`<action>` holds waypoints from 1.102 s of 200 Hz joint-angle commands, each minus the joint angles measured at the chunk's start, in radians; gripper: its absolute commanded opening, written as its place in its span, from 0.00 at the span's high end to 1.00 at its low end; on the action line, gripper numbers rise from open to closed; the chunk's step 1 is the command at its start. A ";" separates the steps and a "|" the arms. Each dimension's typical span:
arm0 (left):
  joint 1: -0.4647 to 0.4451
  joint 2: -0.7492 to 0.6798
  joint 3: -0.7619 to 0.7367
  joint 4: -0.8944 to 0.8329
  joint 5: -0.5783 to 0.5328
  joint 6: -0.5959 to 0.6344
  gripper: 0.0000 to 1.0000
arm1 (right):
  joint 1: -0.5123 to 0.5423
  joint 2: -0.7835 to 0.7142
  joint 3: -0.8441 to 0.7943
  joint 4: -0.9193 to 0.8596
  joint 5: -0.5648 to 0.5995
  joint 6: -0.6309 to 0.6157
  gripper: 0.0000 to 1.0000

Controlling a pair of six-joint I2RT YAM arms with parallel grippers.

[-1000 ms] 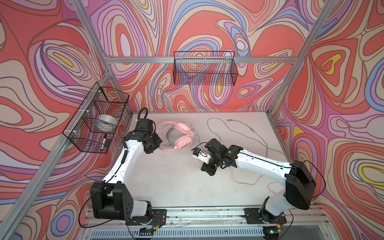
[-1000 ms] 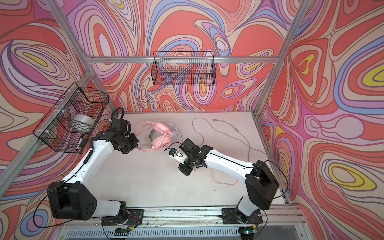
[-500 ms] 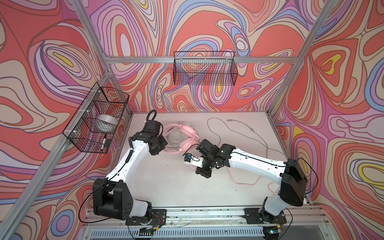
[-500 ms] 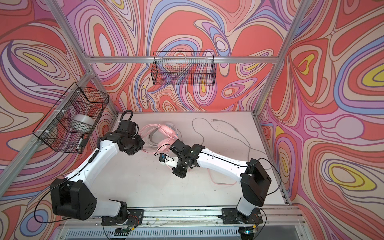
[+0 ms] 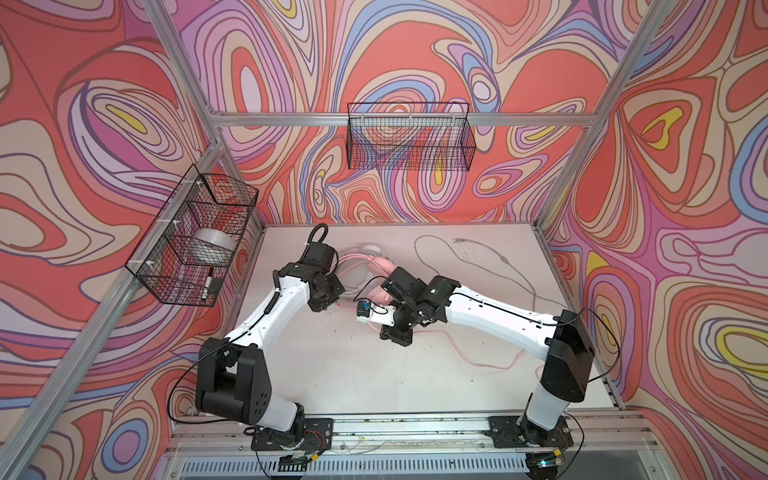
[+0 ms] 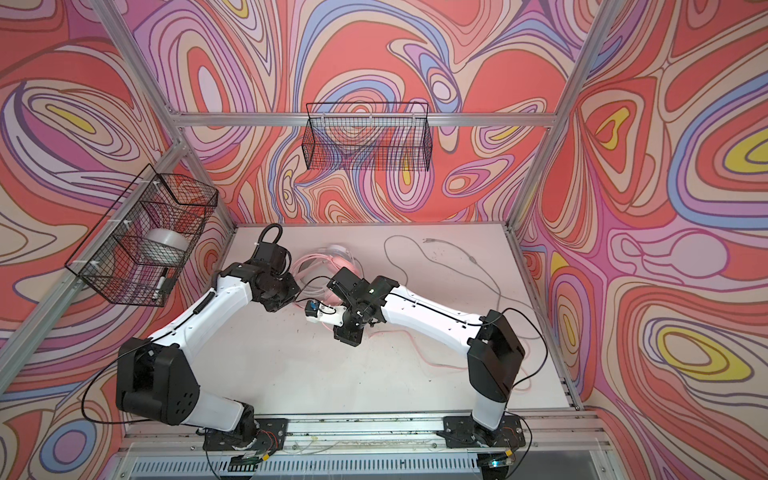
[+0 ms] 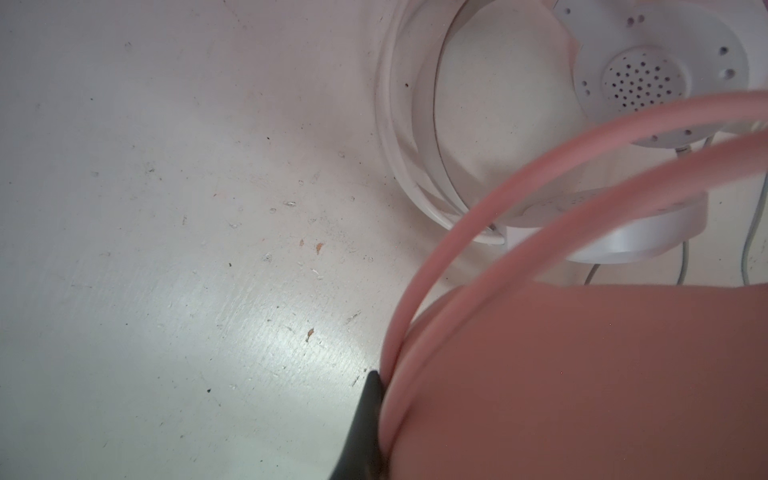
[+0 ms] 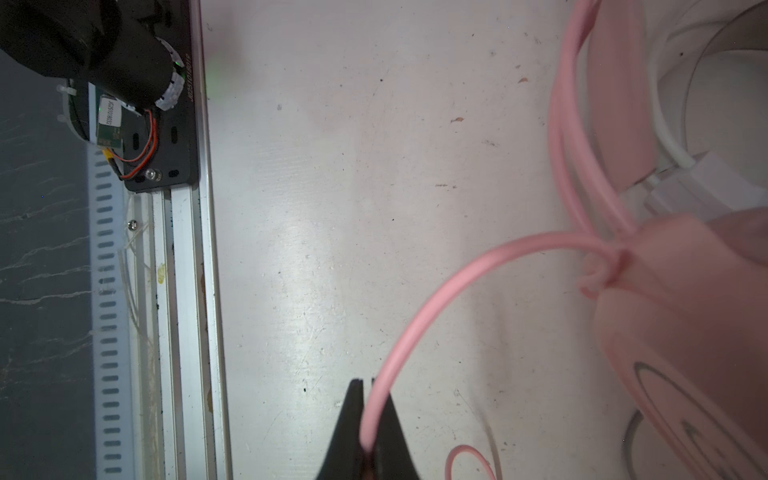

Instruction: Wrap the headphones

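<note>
Two robot arms meet over the back of the white worktop (image 5: 353,374), left of centre, with the pink headset (image 5: 380,266) between them. The left gripper (image 7: 381,388) has its fingers (image 7: 361,428) together on the headset — two pink strands run down against the one black finger in sight. The broad pink headband strap (image 7: 582,374) fills the wrist view beside it and hides the other finger. The right gripper (image 8: 371,390) is clamped on the pink cable (image 8: 540,241), which arcs from between its fingers to a twist at the ear cup. More of that cable lies slack in loose curves on the worktop towards the right arm's base. The white headset (image 7: 648,70) rests on the worktop just behind the pink one, a perforated ear cup showing. Its grey-white cable (image 5: 503,259) trails unwound across the back right. Whether the pink headset clears the surface, I cannot tell. Two black wire baskets hang on the swirl-patterned walls — the back basket (image 5: 409,137), and the left basket (image 5: 195,241) holding a roll of tape (image 5: 214,245) and a marker (image 5: 208,284).
</note>
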 commanded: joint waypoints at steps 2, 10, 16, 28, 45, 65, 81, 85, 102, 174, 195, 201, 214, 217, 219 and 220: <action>-0.008 0.014 0.008 0.050 0.034 -0.019 1.00 | 0.002 0.025 0.058 -0.037 0.012 -0.027 1.00; -0.009 0.018 0.005 0.047 0.033 -0.008 1.00 | 0.002 0.025 0.075 -0.040 0.021 -0.032 1.00; -0.011 0.023 0.004 0.042 0.032 0.001 1.00 | 0.000 0.025 0.088 -0.043 0.023 -0.037 1.00; -0.013 0.028 0.001 0.034 0.029 0.015 1.00 | -0.002 0.025 0.111 -0.052 0.023 -0.047 1.00; -0.018 0.031 -0.006 0.027 0.024 0.033 1.00 | -0.003 0.031 0.146 -0.076 0.030 -0.068 1.00; -0.025 0.035 -0.005 0.009 0.005 0.054 1.00 | -0.008 0.040 0.187 -0.112 0.046 -0.092 1.00; -0.032 0.040 -0.003 0.001 -0.007 0.069 1.00 | -0.017 0.046 0.223 -0.138 0.053 -0.098 1.00; -0.035 0.040 -0.002 -0.001 -0.011 0.072 1.00 | -0.021 0.047 0.231 -0.145 0.052 -0.100 1.00; -0.041 0.052 0.001 -0.010 -0.015 0.086 1.00 | -0.027 0.058 0.273 -0.182 0.057 -0.113 1.00; -0.055 0.089 0.014 -0.032 -0.054 0.131 1.00 | -0.032 0.138 0.450 -0.376 0.174 -0.100 1.00; -0.057 0.095 0.016 -0.029 -0.042 0.146 1.00 | -0.037 0.127 0.429 -0.345 0.217 -0.110 1.00; -0.059 0.098 0.018 -0.028 -0.035 0.154 1.00 | -0.040 0.119 0.416 -0.327 0.224 -0.118 1.00; -0.065 0.098 0.017 -0.018 -0.020 0.178 1.00 | -0.046 0.105 0.396 -0.292 0.242 -0.135 1.00; -0.067 0.098 0.018 -0.018 -0.018 0.182 1.00 | -0.047 0.101 0.393 -0.285 0.246 -0.140 1.00; -0.068 0.098 0.019 -0.018 -0.018 0.186 1.00 | -0.048 0.099 0.392 -0.281 0.248 -0.144 1.00; -0.069 0.098 0.019 -0.019 -0.017 0.188 1.00 | -0.048 0.098 0.390 -0.278 0.251 -0.146 1.00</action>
